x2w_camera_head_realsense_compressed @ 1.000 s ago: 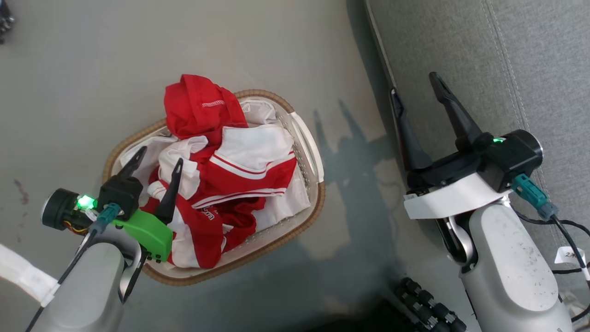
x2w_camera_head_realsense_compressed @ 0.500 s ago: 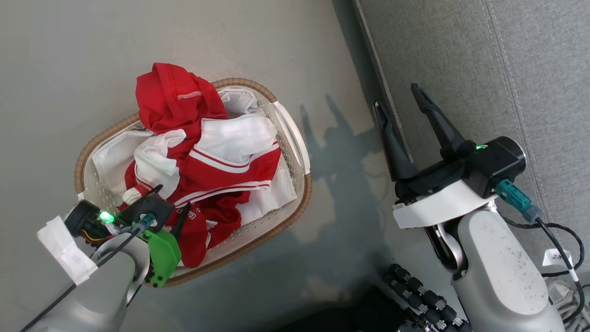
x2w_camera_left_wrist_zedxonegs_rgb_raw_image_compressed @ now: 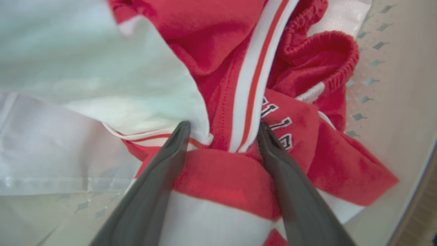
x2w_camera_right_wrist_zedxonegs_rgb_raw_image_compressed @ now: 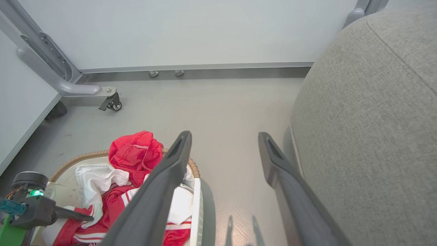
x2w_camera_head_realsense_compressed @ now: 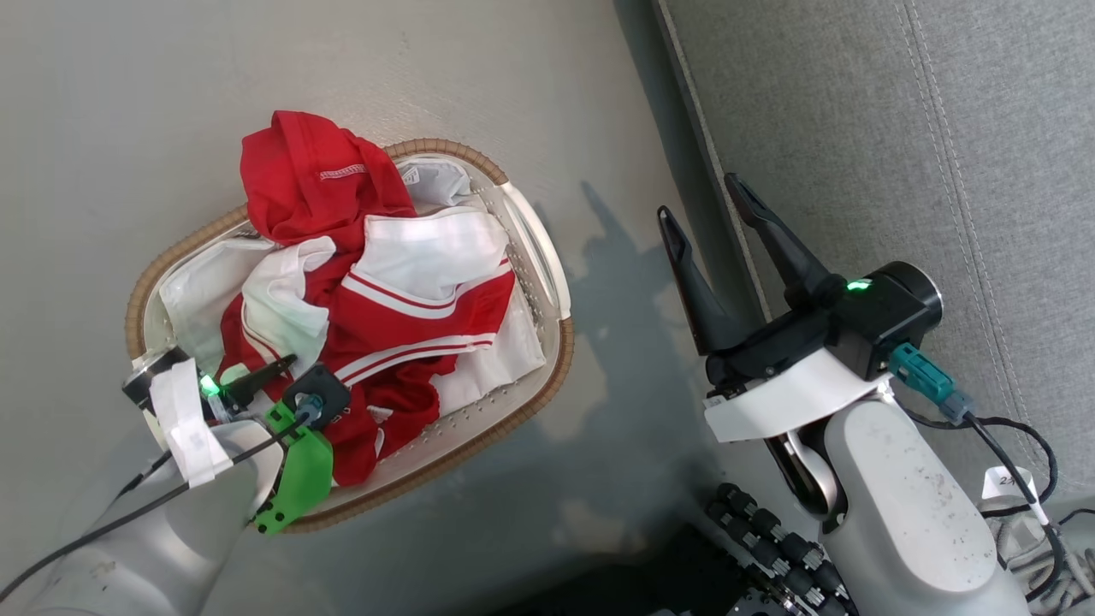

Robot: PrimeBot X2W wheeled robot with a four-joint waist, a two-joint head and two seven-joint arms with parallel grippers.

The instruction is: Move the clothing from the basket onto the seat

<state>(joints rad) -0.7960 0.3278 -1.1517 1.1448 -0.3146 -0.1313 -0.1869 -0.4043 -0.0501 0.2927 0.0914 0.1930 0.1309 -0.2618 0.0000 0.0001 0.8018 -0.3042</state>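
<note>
the left tool (x2w_camera_left_wrist_zedxonegs_rgb_raw_image_compressed: 223, 127) had sunk into the basket (x2w_camera_head_realsense_compressed: 568, 359) at 8 o'clock, spread astride a red jersey fold (x2w_camera_left_wrist_zedxonegs_rgb_raw_image_compressed: 222, 177), likely to pinch next; right tool (x2w_camera_head_realsense_compressed: 697, 198) hung spread.

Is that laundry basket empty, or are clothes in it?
Not empty: crumpled red-and-white clothing lies heaped inside the basket.

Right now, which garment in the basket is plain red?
Left of the grey fabric sofa cushion stands an oval cream plastic basket with a brown woven rim. At its far end a bunched garment humps over that rim: all red, unlike its white-striped neighbours.
</note>
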